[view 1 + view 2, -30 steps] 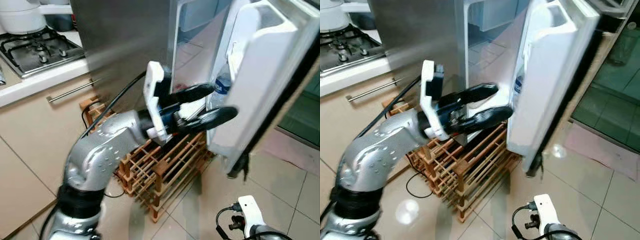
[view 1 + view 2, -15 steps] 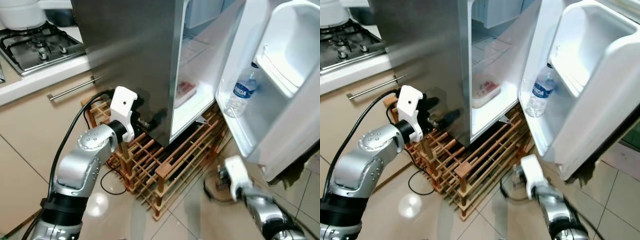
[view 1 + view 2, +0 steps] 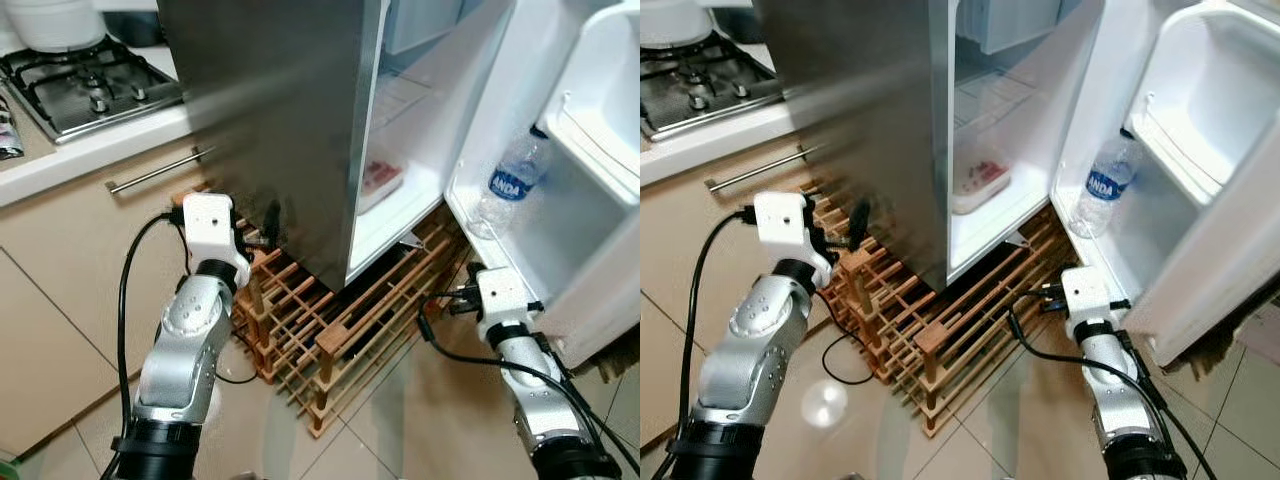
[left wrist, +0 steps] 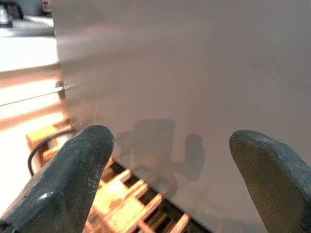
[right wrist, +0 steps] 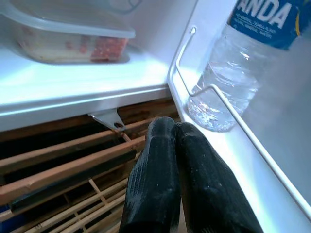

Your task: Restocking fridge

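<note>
Fridge point(image 3: 270, 110) stands with its door point(image 3: 590, 200) swung wide open, and you see a water bottle point(image 3: 512, 182) upright in the door's lower shelf behind a white wire rail point(image 5: 221, 99). A clear lidded food container point(image 3: 978, 182) with something pink inside sits on the fridge's bottom shelf. Your right claw point(image 5: 180, 160) is low, just under the door shelf near the bottle's base; its two black fingers point(image 5: 150, 179) are pressed together with nothing between them. Your left claw point(image 4: 170, 165) is beside the fridge's steel side wall, near its lower edge, fingers point(image 4: 80, 174) spread wide apart and holding nothing. A wooden rack point(image 3: 340, 320) lies on the tiled floor point(image 3: 430, 420) under and in front of the fridge. A gas hob point(image 3: 85, 85) sits on the table point(image 3: 90, 150) to the left.
</note>
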`<state>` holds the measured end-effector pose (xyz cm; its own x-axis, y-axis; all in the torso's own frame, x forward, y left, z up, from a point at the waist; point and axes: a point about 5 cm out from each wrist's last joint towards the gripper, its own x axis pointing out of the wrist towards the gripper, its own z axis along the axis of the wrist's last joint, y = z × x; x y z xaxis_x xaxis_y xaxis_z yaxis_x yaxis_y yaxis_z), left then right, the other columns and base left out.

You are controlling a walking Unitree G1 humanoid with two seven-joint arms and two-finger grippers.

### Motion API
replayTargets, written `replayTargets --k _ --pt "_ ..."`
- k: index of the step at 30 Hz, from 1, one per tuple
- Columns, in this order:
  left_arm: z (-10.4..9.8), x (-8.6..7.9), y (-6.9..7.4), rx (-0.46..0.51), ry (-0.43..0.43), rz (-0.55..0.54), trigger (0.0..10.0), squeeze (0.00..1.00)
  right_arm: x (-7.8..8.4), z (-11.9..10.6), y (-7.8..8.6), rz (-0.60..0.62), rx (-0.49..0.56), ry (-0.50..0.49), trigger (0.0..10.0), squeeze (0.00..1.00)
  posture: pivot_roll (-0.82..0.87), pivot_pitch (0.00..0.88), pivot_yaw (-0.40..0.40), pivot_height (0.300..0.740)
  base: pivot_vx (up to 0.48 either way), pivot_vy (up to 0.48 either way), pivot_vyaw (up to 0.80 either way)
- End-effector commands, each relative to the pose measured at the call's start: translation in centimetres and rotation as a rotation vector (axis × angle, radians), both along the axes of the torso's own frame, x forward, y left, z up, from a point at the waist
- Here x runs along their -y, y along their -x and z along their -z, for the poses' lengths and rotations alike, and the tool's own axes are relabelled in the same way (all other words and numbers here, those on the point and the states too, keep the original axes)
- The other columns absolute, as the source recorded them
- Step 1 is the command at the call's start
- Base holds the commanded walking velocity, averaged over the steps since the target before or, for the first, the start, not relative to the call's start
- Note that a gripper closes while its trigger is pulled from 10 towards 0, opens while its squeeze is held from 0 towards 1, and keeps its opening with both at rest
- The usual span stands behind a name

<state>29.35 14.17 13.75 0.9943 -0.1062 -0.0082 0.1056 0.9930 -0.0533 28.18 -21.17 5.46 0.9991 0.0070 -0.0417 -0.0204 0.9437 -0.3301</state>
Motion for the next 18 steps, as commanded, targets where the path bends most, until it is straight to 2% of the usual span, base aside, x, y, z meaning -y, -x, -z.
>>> replayTargets --k 1,3,4,6,8,10,12,18 --pt "0.0 0.2 0.0 0.016 -0.013 -0.016 10.0 0.0 0.2 -0.6 0.1 0.021 0.039 0.018 10.0 0.0 -0.02 0.0 -0.015 0.74 0.0 0.0 0.0" --pt "0.1 0.2 -0.1 0.022 -0.017 -0.023 10.0 0.0 0.5 -0.8 0.2 0.039 0.051 0.037 10.0 0.0 -0.02 0.0 -0.014 0.74 0.0 0.0 0.0" --pt "0.2 -0.2 -0.2 0.021 -0.015 -0.044 10.0 0.0 1.8 -1.2 0.1 0.095 0.069 0.07 10.0 0.0 -0.02 0.0 -0.013 0.74 0.0 0.0 0.0" --pt "0.3 -0.4 -0.3 0.023 -0.017 -0.058 10.0 0.0 2.9 -1.6 0.1 0.136 0.082 0.097 10.0 0.0 -0.02 0.0 -0.013 0.74 0.0 0.0 0.0" --pt "0.3 -0.4 -0.3 0.021 -0.018 -0.062 10.0 0.0 3.2 -1.7 0.1 0.145 0.082 0.104 10.0 0.0 -0.02 0.0 -0.012 0.74 0.0 0.0 0.0" --pt "0.6 -0.7 -0.4 0.014 -0.022 -0.074 10.0 0.0 4.7 -1.9 0.0 0.187 0.069 0.128 10.0 0.0 -0.03 0.0 -0.009 0.74 0.0 0.0 0.0" --pt "0.6 -0.7 -0.4 0.013 -0.023 -0.078 10.0 0.0 5.1 -1.9 0.0 0.199 0.063 0.132 10.0 0.0 -0.03 0.0 -0.008 0.74 0.0 0.0 0.0" --pt "0.5 -0.9 -0.5 0.018 -0.018 -0.084 10.0 0.0 9.8 -3.1 0.3 0.336 0.052 0.216 10.0 0.0 -0.03 0.0 0.005 0.74 0.0 0.0 0.0"
